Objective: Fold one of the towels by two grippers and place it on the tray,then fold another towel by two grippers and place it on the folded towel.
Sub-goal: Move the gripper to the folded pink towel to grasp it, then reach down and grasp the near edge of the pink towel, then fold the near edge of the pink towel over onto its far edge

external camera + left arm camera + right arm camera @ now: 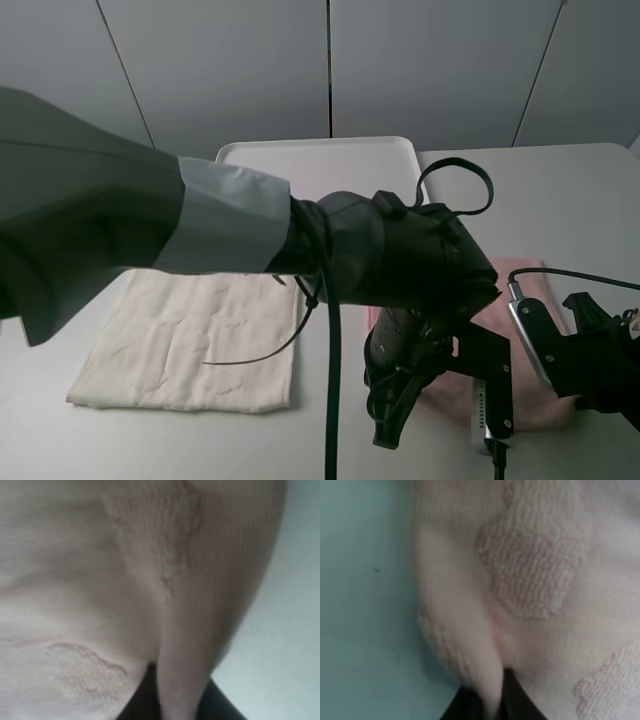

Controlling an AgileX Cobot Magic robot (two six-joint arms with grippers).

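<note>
The pale pink towel (522,290) lies on the table at the right, mostly covered by both arms. My left gripper (388,425) reaches across the middle to the towel's near left edge. In the left wrist view a raised fold of the pink towel (175,630) is pinched between the black fingers (137,702). My right gripper (600,365) is at the towel's right side, and in the right wrist view it is shut on a pinched edge of the pink towel (470,645). The cream-white towel (190,340) lies flat at the left. The white tray (320,160) sits at the back centre.
A black cable (331,380) hangs from the left arm down over the table between the two towels. The grey-sleeved left arm (120,220) fills the upper left of the exterior high view and hides part of the tray.
</note>
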